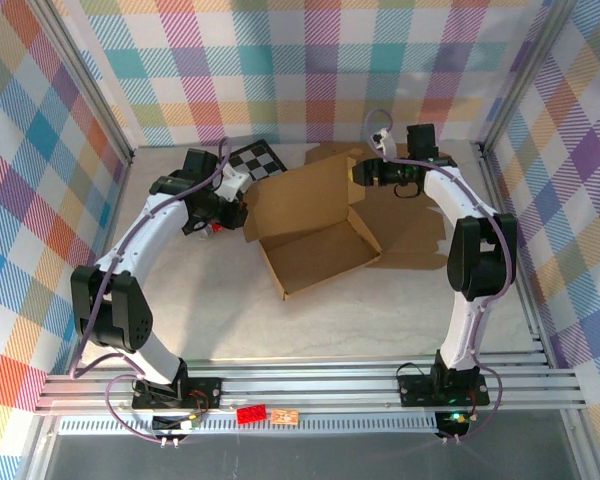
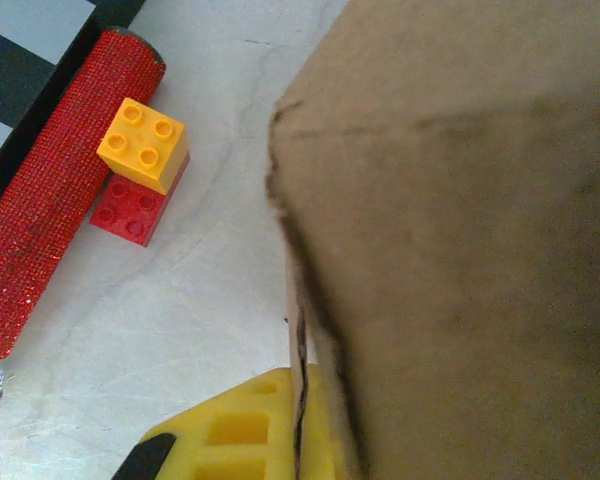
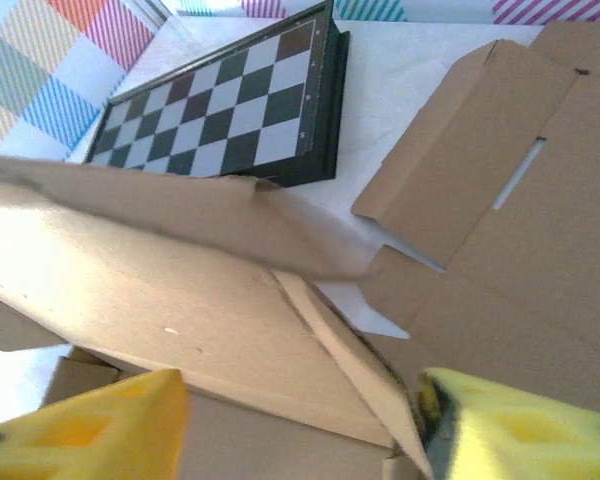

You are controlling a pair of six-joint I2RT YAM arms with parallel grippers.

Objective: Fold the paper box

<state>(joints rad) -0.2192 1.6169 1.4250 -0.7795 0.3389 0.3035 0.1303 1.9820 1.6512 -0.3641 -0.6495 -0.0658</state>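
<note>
The paper box (image 1: 315, 225) is brown cardboard, half raised in the middle of the table, with its tray open upward and a back panel (image 1: 305, 185) standing up. My left gripper (image 1: 242, 212) is at the left edge of the box's back panel. In the left wrist view that edge (image 2: 302, 330) is pinched between the yellow pads (image 2: 240, 430), so the left gripper (image 2: 302, 400) is shut on it. My right gripper (image 1: 360, 172) is at the box's back right corner. There its yellow fingers (image 3: 90, 430) stand apart, and a slanted flap (image 3: 350, 360) lies between them, against the right finger (image 3: 525, 430).
A chessboard (image 1: 255, 158) lies at the back, just behind the box. A red glitter roll (image 2: 50, 200) and a yellow brick (image 2: 143, 143) stacked on a red one (image 2: 130, 212) sit left of the box. Flat cardboard (image 1: 415, 235) is spread under the right arm.
</note>
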